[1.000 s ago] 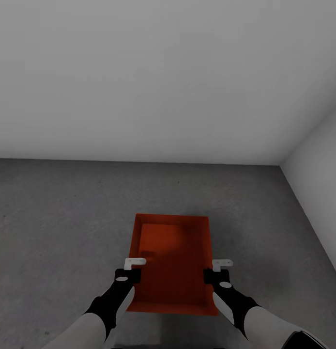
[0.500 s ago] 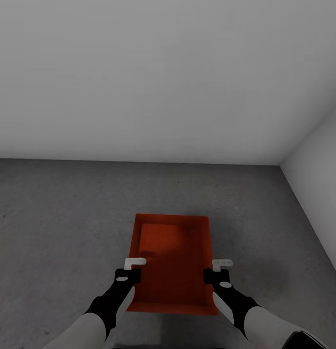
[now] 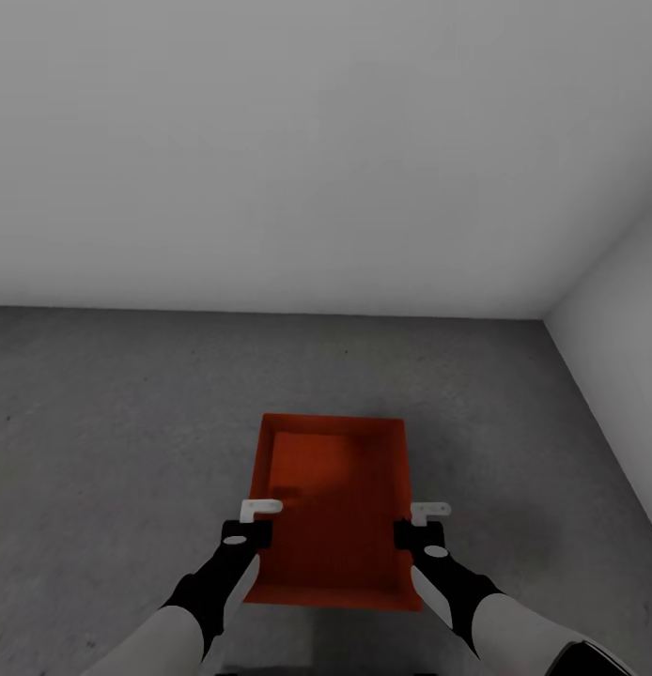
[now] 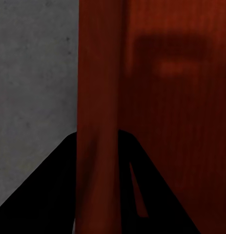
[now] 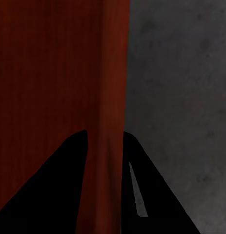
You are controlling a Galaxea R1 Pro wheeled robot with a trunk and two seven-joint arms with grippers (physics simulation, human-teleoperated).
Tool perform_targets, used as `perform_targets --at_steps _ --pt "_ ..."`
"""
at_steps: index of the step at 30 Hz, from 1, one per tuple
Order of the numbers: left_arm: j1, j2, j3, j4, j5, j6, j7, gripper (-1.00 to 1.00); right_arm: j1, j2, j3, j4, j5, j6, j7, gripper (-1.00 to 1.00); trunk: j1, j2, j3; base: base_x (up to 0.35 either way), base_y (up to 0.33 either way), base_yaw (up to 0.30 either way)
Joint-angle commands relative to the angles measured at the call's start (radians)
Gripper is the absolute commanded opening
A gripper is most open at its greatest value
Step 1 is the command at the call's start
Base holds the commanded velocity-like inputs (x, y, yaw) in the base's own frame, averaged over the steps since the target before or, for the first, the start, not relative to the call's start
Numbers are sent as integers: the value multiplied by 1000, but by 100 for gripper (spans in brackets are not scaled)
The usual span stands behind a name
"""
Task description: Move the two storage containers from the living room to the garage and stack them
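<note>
An orange-red storage container [image 3: 333, 498] lies level in front of me over the dark grey concrete floor [image 3: 110, 422] of the garage. My left gripper [image 3: 255, 522] is shut on its left wall and my right gripper [image 3: 416, 524] on its right wall, both near the tray's near half. In the left wrist view the dark fingers [image 4: 54, 195] straddle the thin red wall [image 4: 98, 97], with the tray's inside beside it. The right wrist view has the same grip: fingers [image 5: 54, 190] on either side of the wall [image 5: 110, 97]. I cannot tell whether the tray's base touches the floor.
A plain pale grey wall [image 3: 270, 160] stands a short way beyond the tray. A second wall [image 3: 627, 357] closes the corner at the right. Open concrete stretches to the left and in front of the tray.
</note>
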Motion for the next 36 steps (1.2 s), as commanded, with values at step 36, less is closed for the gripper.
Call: perform_targets --at_steps 36 --pt "0 5 -5 1 5 14 26 -100 -1 -43 -4 -2 11 -13 -33 -100 4 -7 -16 0 0 0"
